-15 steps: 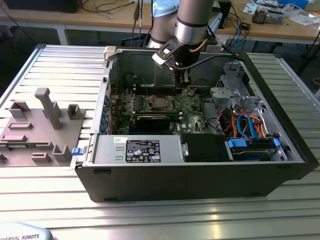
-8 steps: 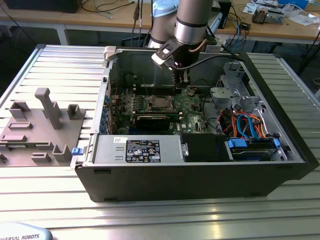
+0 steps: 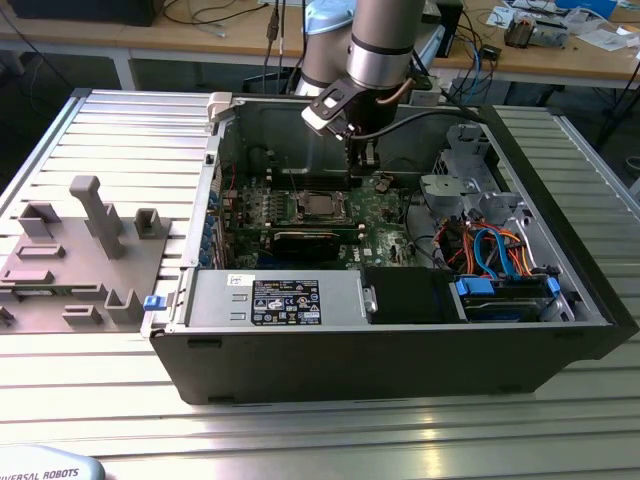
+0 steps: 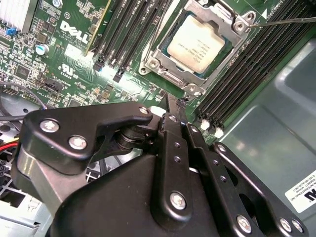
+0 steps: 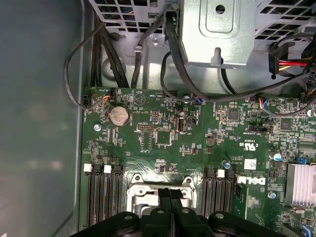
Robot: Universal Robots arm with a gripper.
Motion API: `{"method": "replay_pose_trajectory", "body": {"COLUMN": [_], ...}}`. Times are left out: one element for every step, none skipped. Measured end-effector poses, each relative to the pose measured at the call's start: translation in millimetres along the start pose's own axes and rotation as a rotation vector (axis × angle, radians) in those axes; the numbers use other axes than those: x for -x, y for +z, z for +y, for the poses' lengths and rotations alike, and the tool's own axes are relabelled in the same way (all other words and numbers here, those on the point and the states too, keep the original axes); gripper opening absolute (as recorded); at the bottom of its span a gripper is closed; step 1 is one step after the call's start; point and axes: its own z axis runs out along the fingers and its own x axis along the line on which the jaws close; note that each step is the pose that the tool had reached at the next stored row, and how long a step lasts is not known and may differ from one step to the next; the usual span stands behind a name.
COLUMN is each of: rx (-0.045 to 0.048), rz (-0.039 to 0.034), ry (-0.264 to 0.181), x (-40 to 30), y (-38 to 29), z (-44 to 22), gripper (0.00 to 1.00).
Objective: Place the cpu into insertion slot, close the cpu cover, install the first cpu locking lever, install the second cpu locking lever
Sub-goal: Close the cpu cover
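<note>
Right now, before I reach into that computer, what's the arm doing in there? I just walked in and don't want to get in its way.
The robot arm has its gripper down inside the open computer case, close above the green motherboard and right by the socket. The chip already sits in the socket, and the cover frame lies down around it. The gripper is shut and holds nothing. A thin lever sticks out from the socket's corner; I can't tell whether it is latched.

Computer case [image 3: 400,350], grey fixture [image 3: 75,285] on table [image 3: 300,430]
</note>
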Motion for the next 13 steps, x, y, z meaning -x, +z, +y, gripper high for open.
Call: {"method": "replay_pose_trajectory", "body": {"rx": [0.0,0.0,0.0,0.0,0.0,0.0,0.0,0.0,0.0,0.0,0.0,0.0,0.0], "rz": [0.0,0.0,0.0,0.0,-0.0001,0.0,0.0,0.0,-0.0001,-0.0001,-0.0001,0.0,0.0], "ry": [0.0,0.0,0.0,0.0,0.0,0.0,0.0,0.0,0.0,0.0,0.0,0.0,0.0], "x": [0.0,-0.1,-0.1,0.0,0.0,-0.1,-0.1,-0.1,-0.1,-0.1,-0.1,-0.1,-0.1], "y": [0.1,0.3,0.4,0.4,0.4,0.5,0.6,0.6,0.7,0.7,0.7,0.7,0.7], "z": [-0.7,-0.9,-0.9,-0.9,-1.0,-1.1,-1.2,-1.3,-1.6,-1.6,-1.7,-1.9,-2.0], "gripper": [0.11,0.11,0.11,0.11,0.11,0.11,0.11,0.11,0.11,0.11,0.11,0.11,0.11]}}
